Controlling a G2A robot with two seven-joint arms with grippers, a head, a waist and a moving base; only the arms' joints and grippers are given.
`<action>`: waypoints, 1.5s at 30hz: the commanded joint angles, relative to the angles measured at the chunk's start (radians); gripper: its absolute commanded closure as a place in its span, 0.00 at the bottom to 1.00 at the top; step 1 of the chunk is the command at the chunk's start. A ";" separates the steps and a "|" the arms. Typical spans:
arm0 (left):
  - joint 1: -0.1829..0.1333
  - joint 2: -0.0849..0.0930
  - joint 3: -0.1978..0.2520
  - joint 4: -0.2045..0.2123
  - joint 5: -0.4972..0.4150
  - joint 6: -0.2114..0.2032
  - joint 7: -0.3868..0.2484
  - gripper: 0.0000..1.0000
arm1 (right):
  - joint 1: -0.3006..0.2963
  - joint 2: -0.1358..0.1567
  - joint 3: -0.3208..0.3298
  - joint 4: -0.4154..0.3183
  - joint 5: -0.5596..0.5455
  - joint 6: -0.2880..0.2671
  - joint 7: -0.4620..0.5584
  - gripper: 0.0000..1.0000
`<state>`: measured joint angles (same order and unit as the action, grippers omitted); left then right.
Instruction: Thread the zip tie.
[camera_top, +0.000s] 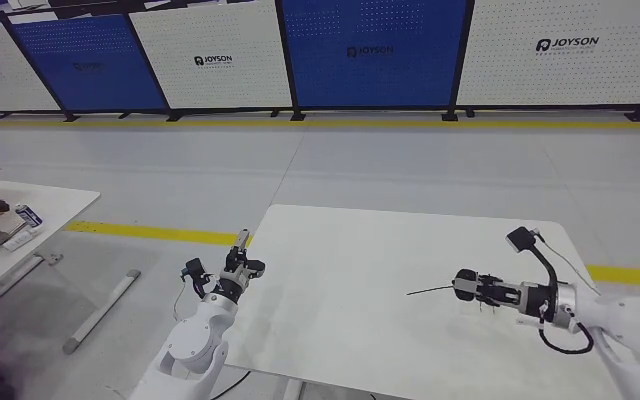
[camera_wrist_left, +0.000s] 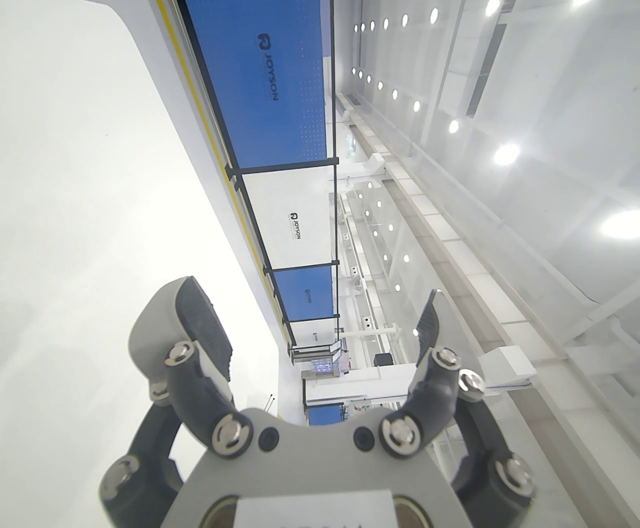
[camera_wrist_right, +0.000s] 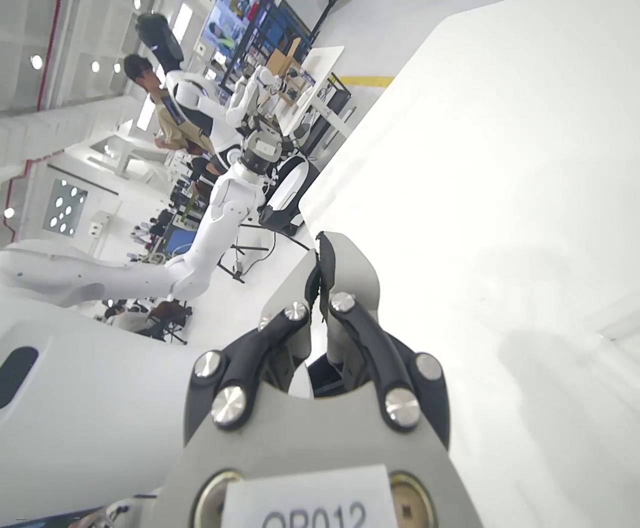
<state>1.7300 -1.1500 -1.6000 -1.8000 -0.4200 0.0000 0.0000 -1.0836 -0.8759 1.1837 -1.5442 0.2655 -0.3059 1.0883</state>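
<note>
Over the table (camera_top: 340, 300), pinching the zip tie (camera_top: 430, 291) in the right tool (camera_wrist_right: 320, 270), with the left tool (camera_wrist_left: 310, 320) open, well apart. Might wobble and miss.

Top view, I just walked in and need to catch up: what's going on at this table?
The right gripper holds a thin black zip tie above the white table, jaws shut on it, with the free end pointing toward the other arm. The left gripper sits at the table's opposite edge, jaws open and empty. The tie is not yet threaded.
</note>
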 joint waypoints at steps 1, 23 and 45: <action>0.000 0.000 0.000 0.000 0.000 0.000 0.000 0.00 | 0.009 0.000 0.001 -0.003 -0.033 -0.034 0.000 1.00; 0.000 0.000 0.000 0.000 0.000 0.000 0.000 0.00 | 0.015 -0.016 -0.060 -0.126 -0.276 -0.034 -0.101 1.00; 0.000 0.000 0.000 0.000 0.000 0.000 0.000 0.00 | 0.044 -0.008 -0.061 -0.253 -0.392 -0.034 -0.140 1.00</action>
<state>1.7300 -1.1500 -1.6000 -1.8000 -0.4200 0.0000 0.0000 -1.0406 -0.8855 1.1280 -1.7923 -0.1200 -0.3400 0.9538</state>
